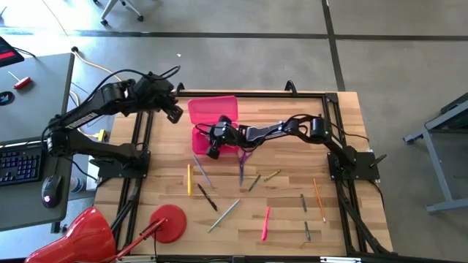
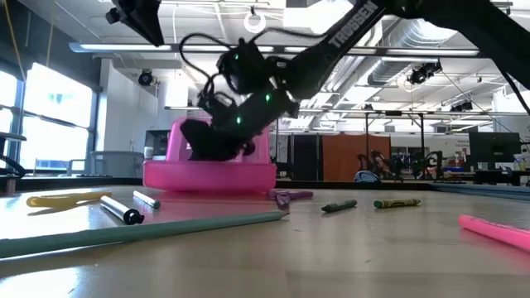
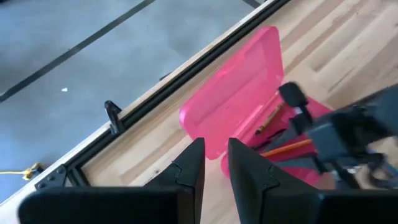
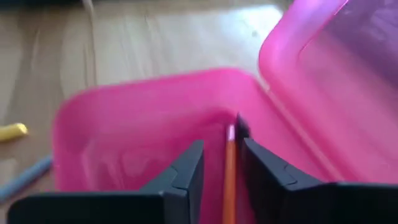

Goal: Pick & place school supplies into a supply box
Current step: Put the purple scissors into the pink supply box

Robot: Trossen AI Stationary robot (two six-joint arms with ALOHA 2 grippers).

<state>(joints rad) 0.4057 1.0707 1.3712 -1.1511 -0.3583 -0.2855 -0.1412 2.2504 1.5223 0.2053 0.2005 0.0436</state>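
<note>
The pink supply box (image 1: 212, 123) lies open near the table's far edge, its lid (image 3: 233, 106) standing up, leaning back. My right gripper (image 4: 222, 163) is lowered into the box's base (image 4: 130, 143), open, with an orange pencil (image 4: 229, 168) running between its fingers. I cannot tell whether they touch it. A brown crayon (image 3: 268, 120) also lies inside. My left gripper (image 3: 216, 163) hovers just left of the lid, open by a narrow gap and empty. Purple scissors (image 1: 245, 155) and several pencils and pens lie flat on the wood nearer the front.
Loose on the table lie a yellow pencil (image 1: 189, 179), a dark pen (image 1: 207, 197), a grey-green pencil (image 1: 223, 215), a pink pen (image 1: 265, 223) and an orange pencil (image 1: 319, 199). A red disc with a stick handle (image 1: 167, 223) sits at the near left. A black frame rail (image 1: 252, 95) borders the table.
</note>
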